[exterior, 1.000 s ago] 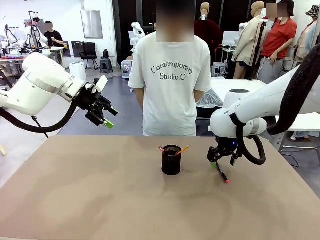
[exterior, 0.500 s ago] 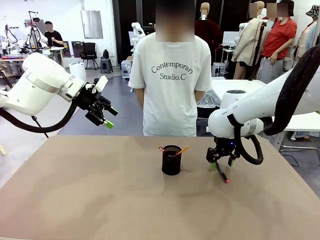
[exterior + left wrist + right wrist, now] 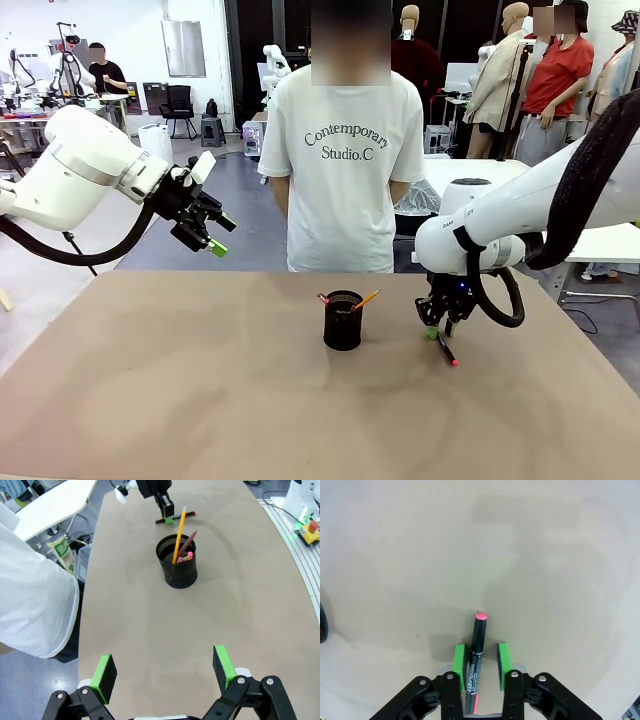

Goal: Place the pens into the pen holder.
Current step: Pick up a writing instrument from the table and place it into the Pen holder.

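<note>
Jaws of the right gripper [image 3: 480, 662] straddle the black marker [image 3: 476, 647] lying on the surface [image 3: 200, 400], pads not visibly clamped, so the last pickup is underway; next comes lifting it into the pen holder [image 3: 343, 320], while the left gripper [image 3: 165, 672] idles wide open.

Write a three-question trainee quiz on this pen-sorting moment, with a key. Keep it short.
1. True or false: the black marker already stands in the pen holder.
2. Which gripper has the marker between its pads: (A) the left gripper, (B) the right gripper?
3. Fill in: the holder already contains the yellow pencil and the ____ pen.

Key
1. False: it lies on the table, to the robot's right of the holder.
2. B: its green pads flank the marker, with a small gap still visible on one side; the left gripper hangs open, raised off to the robot's left.
3. Reddish-brown.
</note>
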`<state>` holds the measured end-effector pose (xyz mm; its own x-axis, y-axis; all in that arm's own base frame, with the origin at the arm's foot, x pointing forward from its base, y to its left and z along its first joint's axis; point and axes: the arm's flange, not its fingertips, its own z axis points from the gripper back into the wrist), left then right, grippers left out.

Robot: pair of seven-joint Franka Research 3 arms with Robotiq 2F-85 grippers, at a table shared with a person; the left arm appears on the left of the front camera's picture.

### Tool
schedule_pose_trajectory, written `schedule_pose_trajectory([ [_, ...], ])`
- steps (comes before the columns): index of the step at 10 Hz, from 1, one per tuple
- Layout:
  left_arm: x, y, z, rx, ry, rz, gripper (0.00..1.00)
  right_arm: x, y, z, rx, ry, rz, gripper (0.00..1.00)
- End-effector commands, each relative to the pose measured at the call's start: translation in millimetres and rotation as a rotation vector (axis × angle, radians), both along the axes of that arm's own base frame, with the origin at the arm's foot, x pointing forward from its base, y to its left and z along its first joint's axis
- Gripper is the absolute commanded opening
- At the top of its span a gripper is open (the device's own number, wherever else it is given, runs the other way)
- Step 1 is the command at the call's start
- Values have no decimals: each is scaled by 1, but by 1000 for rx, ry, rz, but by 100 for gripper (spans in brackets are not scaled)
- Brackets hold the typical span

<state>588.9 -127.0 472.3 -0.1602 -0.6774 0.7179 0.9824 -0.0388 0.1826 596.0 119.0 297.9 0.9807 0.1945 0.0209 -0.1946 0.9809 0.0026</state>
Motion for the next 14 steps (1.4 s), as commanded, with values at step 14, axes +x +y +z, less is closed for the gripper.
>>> schedule_pose_trajectory([
  [14,-1,0,0,9,-5,2,100,12,-42,123,1083,-263,343,0],
])
